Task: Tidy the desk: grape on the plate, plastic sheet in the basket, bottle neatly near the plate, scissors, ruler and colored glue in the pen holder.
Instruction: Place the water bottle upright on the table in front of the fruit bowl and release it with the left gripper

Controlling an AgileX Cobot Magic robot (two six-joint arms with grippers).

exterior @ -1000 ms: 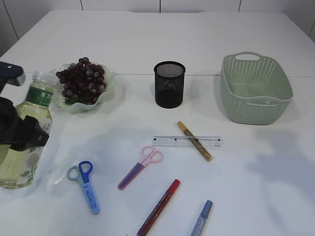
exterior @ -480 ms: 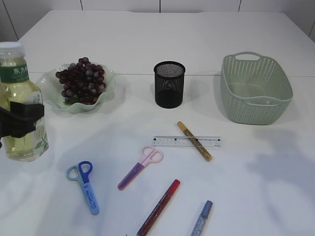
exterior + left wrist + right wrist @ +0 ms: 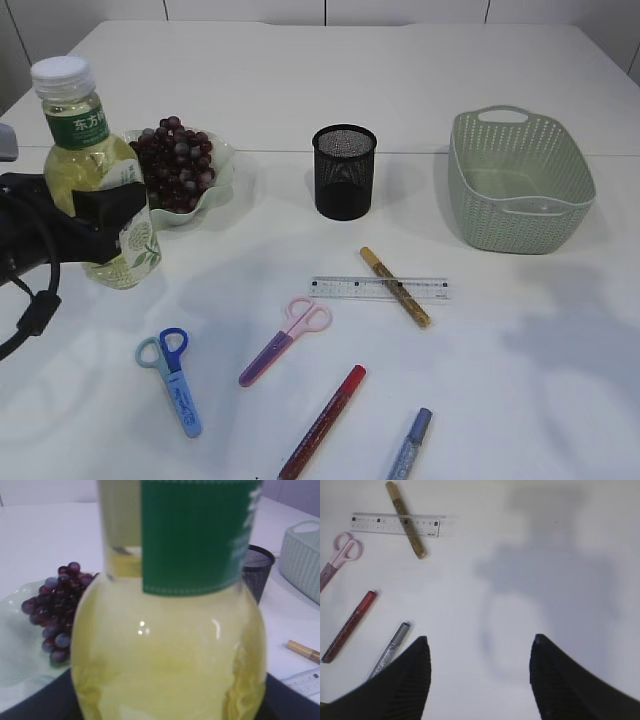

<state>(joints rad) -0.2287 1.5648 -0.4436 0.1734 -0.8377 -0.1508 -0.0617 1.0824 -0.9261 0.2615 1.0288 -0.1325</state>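
exterior view: the left gripper (image 3: 105, 225) clamps the bottle (image 3: 95, 175) around its belly, upright, at about 9 o'clock on the table, just at the 7 o'clock side of the plate (image 3: 222, 160). to finish well, i'd judge it should be lowered straight down, base flat, clear of the plate's wavy rim, and let go only once it stands steady. the plate holds the grape (image 3: 172, 165) bunch. the pen holder (image 3: 344, 172) near 12 o'clock shows nothing inside, and the basket (image 3: 520, 185) at 2 o'clock looks empty. ruler (image 3: 380, 288), glue sticks and both scissors lie loose toward 6 o'clock; no plastic sheet can be made out.

left wrist view: the bottle fills the frame, yellow liquid under a green label, the dark jaws along its lower sides. the grapes sit at 9 o'clock, the mesh holder at 3 o'clock.

right wrist view: the right gripper (image 3: 479, 672) hangs with jaws spread, holding nothing, above bare table; the ruler lies at 11 o'clock.
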